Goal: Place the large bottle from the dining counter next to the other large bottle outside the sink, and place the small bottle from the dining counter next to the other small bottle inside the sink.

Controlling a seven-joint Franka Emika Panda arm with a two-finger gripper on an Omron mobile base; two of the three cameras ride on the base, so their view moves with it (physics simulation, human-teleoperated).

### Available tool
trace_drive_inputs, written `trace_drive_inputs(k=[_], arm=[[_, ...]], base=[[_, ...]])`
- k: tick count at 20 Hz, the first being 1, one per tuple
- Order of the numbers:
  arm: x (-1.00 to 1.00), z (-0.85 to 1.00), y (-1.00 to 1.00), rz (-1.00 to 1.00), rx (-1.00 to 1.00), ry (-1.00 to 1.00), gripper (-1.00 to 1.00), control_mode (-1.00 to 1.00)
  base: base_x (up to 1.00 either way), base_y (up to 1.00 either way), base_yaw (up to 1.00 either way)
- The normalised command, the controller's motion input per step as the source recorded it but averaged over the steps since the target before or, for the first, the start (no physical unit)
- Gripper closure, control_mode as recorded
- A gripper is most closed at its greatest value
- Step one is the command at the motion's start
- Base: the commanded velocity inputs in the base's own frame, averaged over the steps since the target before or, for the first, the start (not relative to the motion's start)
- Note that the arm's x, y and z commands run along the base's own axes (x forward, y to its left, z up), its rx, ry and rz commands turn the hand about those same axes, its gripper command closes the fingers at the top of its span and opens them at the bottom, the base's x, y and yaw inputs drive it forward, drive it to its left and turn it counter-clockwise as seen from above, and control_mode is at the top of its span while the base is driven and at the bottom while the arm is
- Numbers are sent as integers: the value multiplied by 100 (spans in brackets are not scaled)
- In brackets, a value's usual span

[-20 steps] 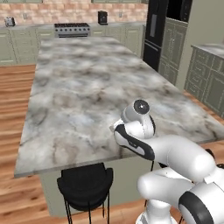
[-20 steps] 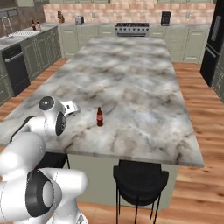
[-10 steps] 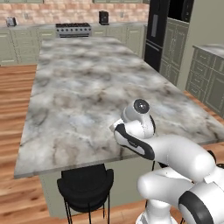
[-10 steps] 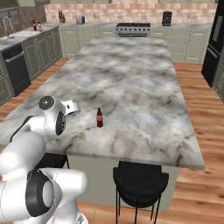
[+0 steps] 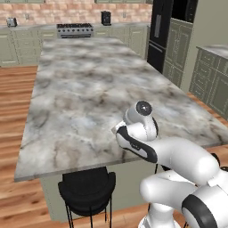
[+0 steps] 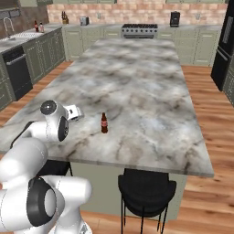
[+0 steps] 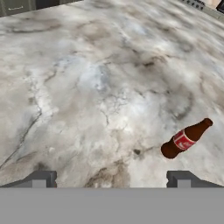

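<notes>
Marbled counter (image 6: 137, 87): small bottle (image 7: 185, 139) upright just ahead-right of claw (image 7: 111, 177), jaws apart, empty; seemingly the large bottle delivered already.

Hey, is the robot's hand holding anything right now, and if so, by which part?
Nothing is held. The hand is open over the dining counter, and the small brown bottle stands apart from its fingertips.

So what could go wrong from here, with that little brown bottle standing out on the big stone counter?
The small bottle stands upright and narrow on the dining counter, so a sideways nudge could tip it and let it roll. In the hand view it sits off to one side, outside the line of the open jaws of the gripper, so closing without realigning would likely miss. The sink is far across the kitchen, a long carry.
</notes>
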Motion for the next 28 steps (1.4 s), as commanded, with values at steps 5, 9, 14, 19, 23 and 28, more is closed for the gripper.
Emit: trace_drive_inputs(k=[5, 9, 14, 19, 23, 28], arm=[[0, -5, 0, 0, 0, 0, -100, -100], [-1, -4, -2, -3, 0, 0, -100, -100], [0, 0, -22, -17, 0, 0, -100, -100], [0, 0, -36, -15, 6, 0, -100, -100], [4, 0, -38, 0, 17, 0, -100, -100], [4, 0, -27, 0, 20, 5, -100, -100]], base=[[7, 0, 0], [0, 0, 0], [0, 0, 0], [0, 0, 0], [0, 0, 0], [0, 0, 0]])
